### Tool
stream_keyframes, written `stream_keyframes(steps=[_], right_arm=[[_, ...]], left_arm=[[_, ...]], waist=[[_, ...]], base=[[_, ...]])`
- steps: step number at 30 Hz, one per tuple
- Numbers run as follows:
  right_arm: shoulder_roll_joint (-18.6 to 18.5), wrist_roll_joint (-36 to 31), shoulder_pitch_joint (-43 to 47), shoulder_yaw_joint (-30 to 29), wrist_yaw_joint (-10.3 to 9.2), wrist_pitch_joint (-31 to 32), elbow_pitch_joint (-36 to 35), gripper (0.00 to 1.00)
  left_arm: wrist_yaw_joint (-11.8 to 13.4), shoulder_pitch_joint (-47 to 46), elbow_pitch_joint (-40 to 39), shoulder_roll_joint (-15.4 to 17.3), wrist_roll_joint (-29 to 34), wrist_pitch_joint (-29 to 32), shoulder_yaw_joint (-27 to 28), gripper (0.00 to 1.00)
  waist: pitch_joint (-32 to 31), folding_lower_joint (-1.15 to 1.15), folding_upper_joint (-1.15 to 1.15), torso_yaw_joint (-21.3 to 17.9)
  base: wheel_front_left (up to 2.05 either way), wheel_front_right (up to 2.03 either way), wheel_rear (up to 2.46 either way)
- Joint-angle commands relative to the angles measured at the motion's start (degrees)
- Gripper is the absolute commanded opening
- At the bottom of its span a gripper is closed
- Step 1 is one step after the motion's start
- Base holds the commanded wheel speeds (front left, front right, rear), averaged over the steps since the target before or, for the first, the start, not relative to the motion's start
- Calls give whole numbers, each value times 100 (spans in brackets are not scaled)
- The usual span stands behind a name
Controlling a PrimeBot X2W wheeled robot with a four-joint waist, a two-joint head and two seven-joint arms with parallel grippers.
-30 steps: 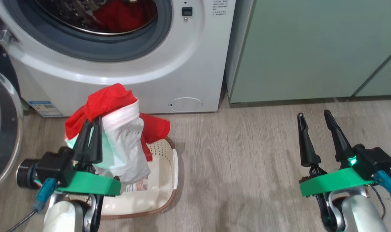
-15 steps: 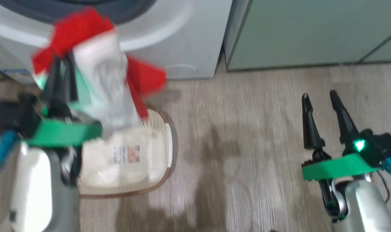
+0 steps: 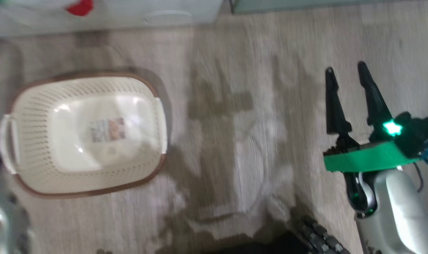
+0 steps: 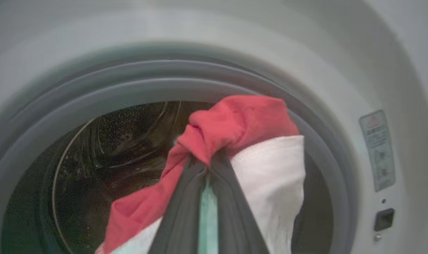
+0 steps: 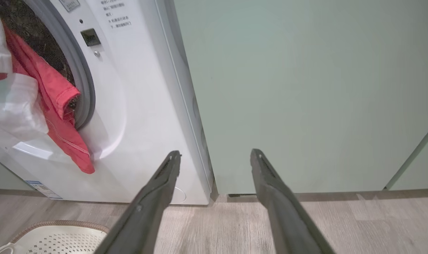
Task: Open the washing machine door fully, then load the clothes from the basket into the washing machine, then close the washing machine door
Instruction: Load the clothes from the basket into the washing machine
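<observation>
Clamped shut on the clothes (image 4: pixel 235 120): the left gripper (image 4: pixel 207 169), both dark fingers pressed together with a fold of red cloth and a pale green strip pinched between them. Held right at the mouth of the washing machine (image 4: pixel 394 53), just in front of the grey rubber gasket (image 4: pixel 129 88), with the dark steel drum (image 4: pixel 122 141) behind. Not yet inside, judging by the right wrist view, where one red tail hangs over the gasket's lower edge and down the white front.

Main risk: letting go too soon. Likely result: a drop onto the lip or the wood floor (image 3: pixel 235 106) instead of into the drum. Second risk: leaving that tail draped across the gasket, hence a snag on the rubber or a bad seal at closing time. Best avoided by pushing well past the gasket before parting the fingers. Added worry: a smeared, blurred head view, so little help from there in judging depth.

Right gripper (image 3: pixel 345 68): fingers wide apart, gripping nothing, low over the floor and facing the pale green cabinet (image 5: pixel 305 88), well apart from the opening.

Basket (image 3: pixel 34 106): on the floor, label showing on its bottom.

Look of the clothes: bright red knit with a stitched hem, a broad white band, a thin pale green one; bunched into a knot above the fingertips, otherwise limp and thin, probably light and quick to slide.
</observation>
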Motion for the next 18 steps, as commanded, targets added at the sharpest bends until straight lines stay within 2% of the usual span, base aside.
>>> stream_keyframes(steps=[1, 6, 11, 18], right_arm=[[-25, 50, -47, 180, 0, -37, -195, 100], [-25, 279, -186, 248, 0, -37, -212, 100], [-25, 460, -280, 403, 0, -37, -189, 100], [-25, 812, -437, 763, 0, -37, -133, 100]], left_arm=[[4, -316, -28, 391, 13, -25, 92, 0], [-7, -1516, 867, 1037, -118, -25, -231, 0], [-8, -2756, 1726, 1612, -256, 52, -888, 0], [-9, -4328, 2805, 2114, -362, 373, -1712, 0]], waist=[[442, -1, 0, -344], [865, -1, 0, -651], [1206, -1, 0, -932], [1528, -1, 0, -1356]], base=[[0, 0, 0], [0, 0, 0], [0, 0, 0], [0, 0, 0]])
